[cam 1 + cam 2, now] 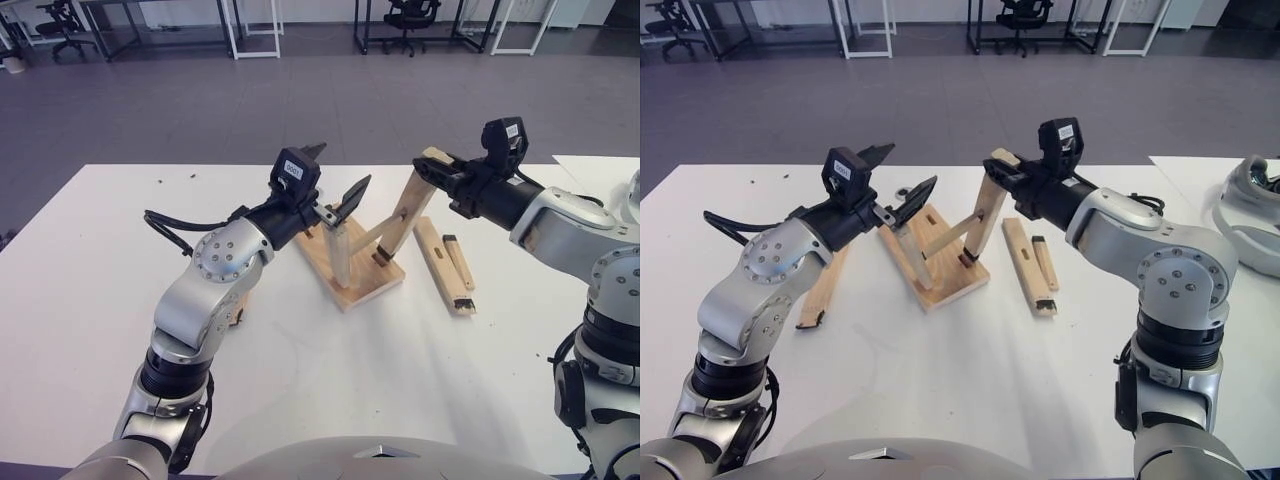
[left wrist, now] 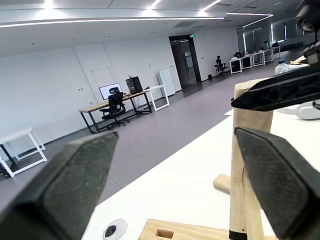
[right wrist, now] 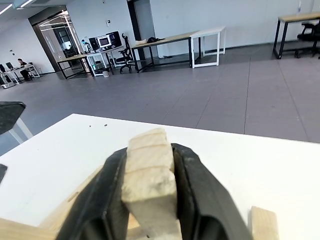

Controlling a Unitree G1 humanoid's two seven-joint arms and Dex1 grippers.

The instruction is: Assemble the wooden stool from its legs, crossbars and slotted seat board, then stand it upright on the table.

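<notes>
Head cam's two eyes sit above the arms looking forward and down, so both share the white table [image 1: 90, 300] mid-frame, with office floor [image 1: 400, 90] across the top. Left wrist cam looks out past the left gripper [image 2: 175, 185] toward the far wall [image 2: 50, 80]. Right wrist cam's super close on the leg [image 3: 150, 190], lower centre.

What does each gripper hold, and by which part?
The right gripper is shut on the top end of the tilted wooden leg. The left gripper is open and holds nothing.
</notes>
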